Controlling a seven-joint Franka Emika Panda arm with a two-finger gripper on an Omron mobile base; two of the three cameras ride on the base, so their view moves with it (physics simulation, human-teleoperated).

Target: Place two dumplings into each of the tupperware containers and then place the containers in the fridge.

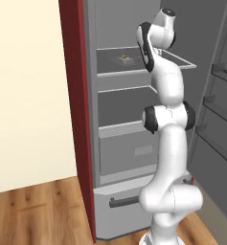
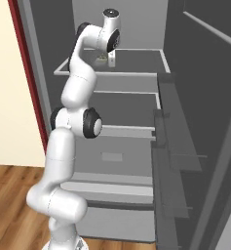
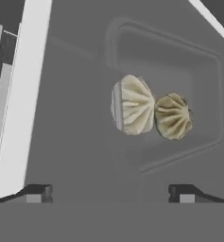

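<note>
Hand view: gripper [image 3: 110, 194] open, tips wide apart, clear of the container [image 3: 212, 94] below on the fridge [image 1: 115, 119] top shelf [image 2: 136, 66]. Two dumplings [image 3: 151, 111] touching inside it.

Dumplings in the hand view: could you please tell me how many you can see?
2: one dumpling and a second dumpling lie touching side by side inside the tupperware container on the fridge shelf. None seems hidden.

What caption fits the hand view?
Open gripper above a tupperware container holding two dumplings on a fridge shelf.
</note>
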